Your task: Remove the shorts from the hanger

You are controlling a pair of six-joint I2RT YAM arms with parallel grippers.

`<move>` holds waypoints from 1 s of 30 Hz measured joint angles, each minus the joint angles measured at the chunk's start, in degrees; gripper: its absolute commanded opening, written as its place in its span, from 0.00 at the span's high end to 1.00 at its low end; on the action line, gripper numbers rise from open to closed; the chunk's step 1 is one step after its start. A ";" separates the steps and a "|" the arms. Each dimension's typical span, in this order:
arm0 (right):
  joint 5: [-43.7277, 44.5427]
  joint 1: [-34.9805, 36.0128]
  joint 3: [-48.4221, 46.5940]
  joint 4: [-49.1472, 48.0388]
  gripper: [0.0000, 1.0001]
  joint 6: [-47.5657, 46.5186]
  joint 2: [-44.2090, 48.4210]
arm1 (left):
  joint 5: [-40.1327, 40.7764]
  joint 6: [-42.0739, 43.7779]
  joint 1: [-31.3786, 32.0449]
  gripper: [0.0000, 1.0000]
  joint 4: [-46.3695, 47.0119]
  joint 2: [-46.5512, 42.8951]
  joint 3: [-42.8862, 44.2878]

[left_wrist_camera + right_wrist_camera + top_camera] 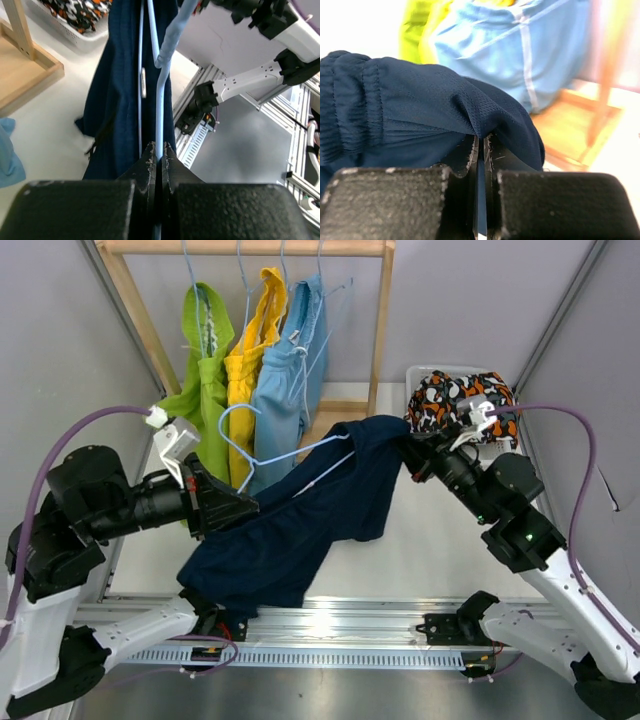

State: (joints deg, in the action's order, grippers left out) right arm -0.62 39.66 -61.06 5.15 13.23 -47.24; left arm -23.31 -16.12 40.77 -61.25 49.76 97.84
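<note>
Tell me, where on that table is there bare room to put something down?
Bare tabletop lies between the navy shorts and the right arm, in front of the white bin. The left is crowded with hanging shorts and the left gripper.

table (440,545): white | wooden rack (380,330) at rear | basket (411,390) rear-right

place: we read this as a robotics lab test cell | walls: we see plain grey panels (50,340) boxing in a white worktop (440,540) | frame: slotted aluminium rail (340,623) along our near edge | wiring: purple cable (105,410) looping loose | prop: wooden rack (250,247) at the back
</note>
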 measured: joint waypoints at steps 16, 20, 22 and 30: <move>-9.16 -21.09 -1.84 7.54 1.00 8.09 -0.35 | -0.74 -0.44 0.98 1.00 3.85 -1.18 -5.27; -12.09 -21.40 -1.01 7.45 1.00 9.46 0.31 | 1.05 -0.48 1.03 1.00 4.59 -1.07 -5.27; -14.47 -21.33 1.40 5.68 1.00 10.43 1.90 | 2.60 -0.61 1.11 1.00 6.14 -1.07 -5.29; -11.76 4.83 9.18 3.17 1.00 9.66 5.68 | 10.25 -7.61 1.38 1.00 36.76 -6.05 -26.60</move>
State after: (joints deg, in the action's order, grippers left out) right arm -12.38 44.49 -51.88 8.32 22.90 -41.56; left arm -13.06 -23.73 42.15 -24.49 43.70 71.24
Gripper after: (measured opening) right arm 0.031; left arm 0.028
